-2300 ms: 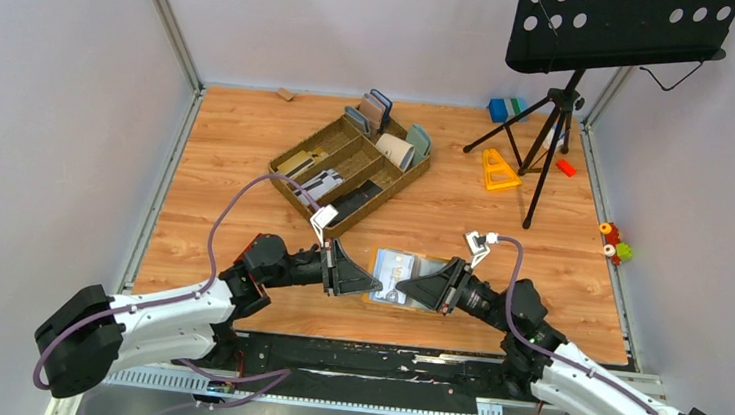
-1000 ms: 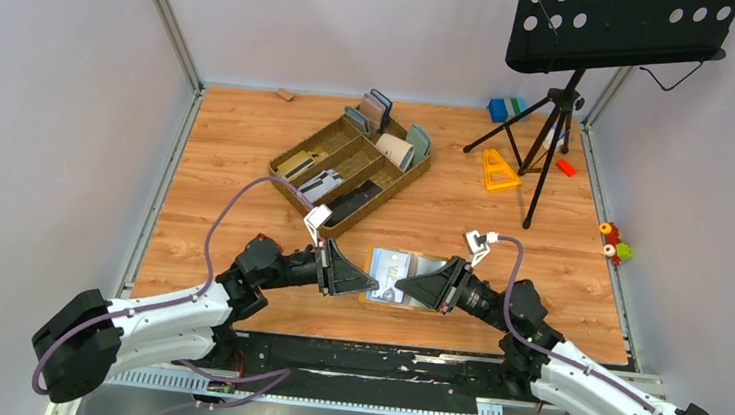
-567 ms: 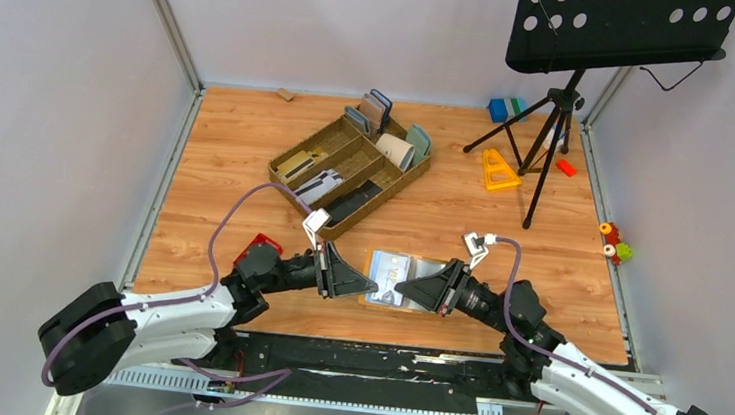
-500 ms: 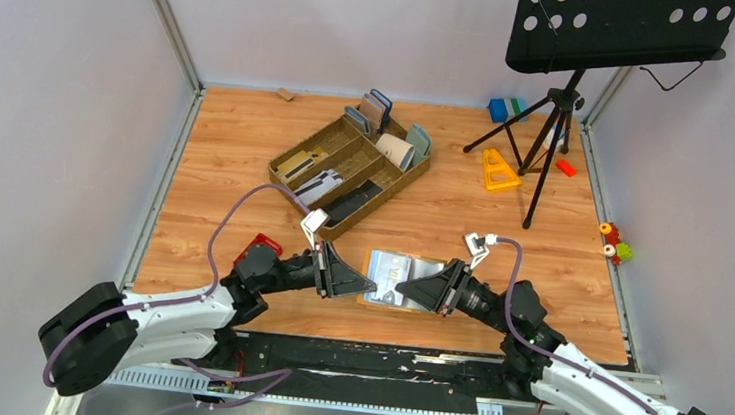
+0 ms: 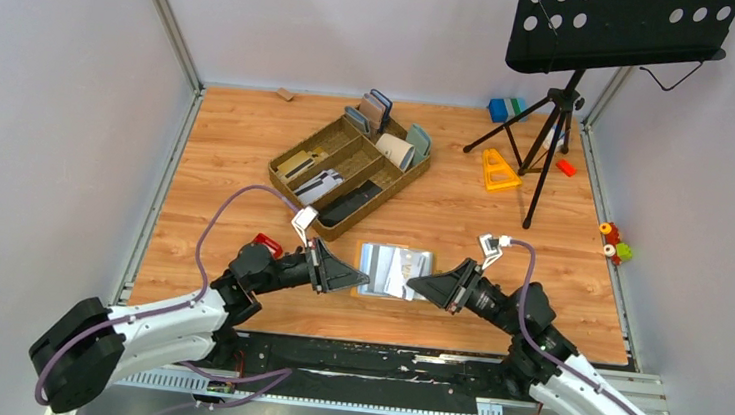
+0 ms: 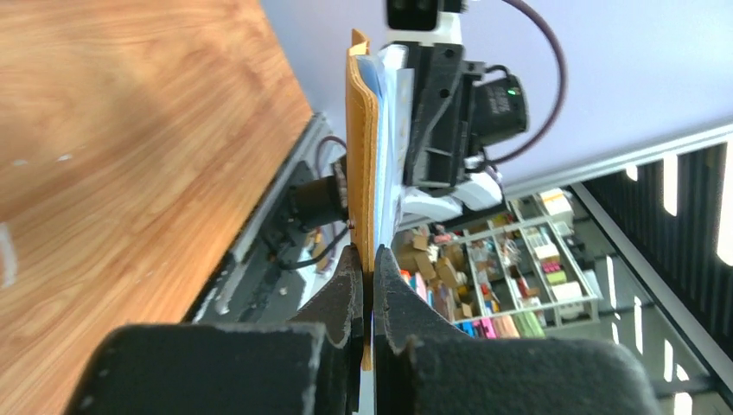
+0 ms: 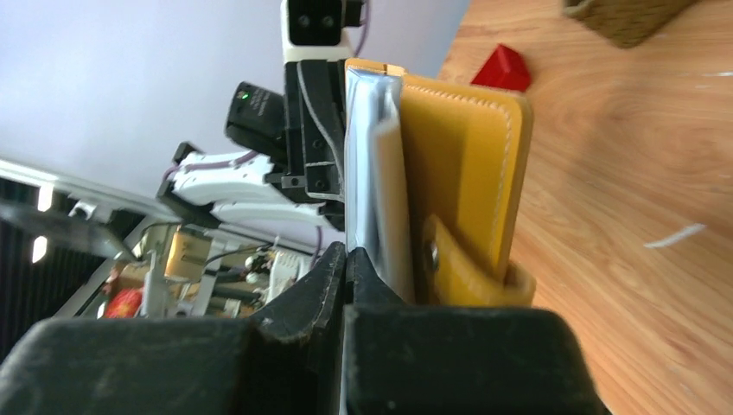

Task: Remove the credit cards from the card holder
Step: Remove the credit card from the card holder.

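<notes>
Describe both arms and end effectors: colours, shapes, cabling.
The left arm and right arm match: white links, bulky black joint housings. A mauve cable loops loosely along each to a small white camera block at the wrist. The left end effector and right end effector are black wedges tapering to two flat fingers.

The left gripper (image 6: 371, 266) pinches the edge-on yellow card holder (image 6: 361, 147), credit cards (image 6: 388, 121) alongside.

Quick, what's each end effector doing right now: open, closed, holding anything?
Left end effector: closed, pinching the yellow wallet.
Right end effector: closed on a silvery card sticking out of that wallet.
</notes>
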### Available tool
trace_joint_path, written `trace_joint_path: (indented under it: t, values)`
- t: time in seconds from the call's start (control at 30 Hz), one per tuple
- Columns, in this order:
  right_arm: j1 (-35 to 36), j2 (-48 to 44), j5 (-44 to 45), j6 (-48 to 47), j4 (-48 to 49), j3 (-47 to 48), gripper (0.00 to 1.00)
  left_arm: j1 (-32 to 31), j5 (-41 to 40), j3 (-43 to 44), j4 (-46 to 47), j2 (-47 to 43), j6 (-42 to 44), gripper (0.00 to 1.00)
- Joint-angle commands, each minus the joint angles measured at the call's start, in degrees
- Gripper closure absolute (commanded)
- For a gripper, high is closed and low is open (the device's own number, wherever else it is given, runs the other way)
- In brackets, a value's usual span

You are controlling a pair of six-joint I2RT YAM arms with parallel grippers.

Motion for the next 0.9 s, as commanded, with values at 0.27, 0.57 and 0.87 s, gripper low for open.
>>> trace_joint_path:
  t: [0.27, 0.57, 0.87]
  values:
    - [-2.0, -4.9, 10.7, -8.0, -19.4, 5.6, 1.0, 1.6, -12.8, 9.1, -49.2, -10.0, 19.9, 1.0]
    - [-2.0, 20.0, 13.3, -7.2, -6.0, 15.5, 1.0, 1.6, -13.8, 10.8, -56.7, -6.5, 26.6, 1.0]
    - [-0.4, 44.1, 26.8, 1.9, 6.4, 23.9, 1.0, 1.6, -22.8, 12.7, -67.2, -6.5, 27.4, 1.0]
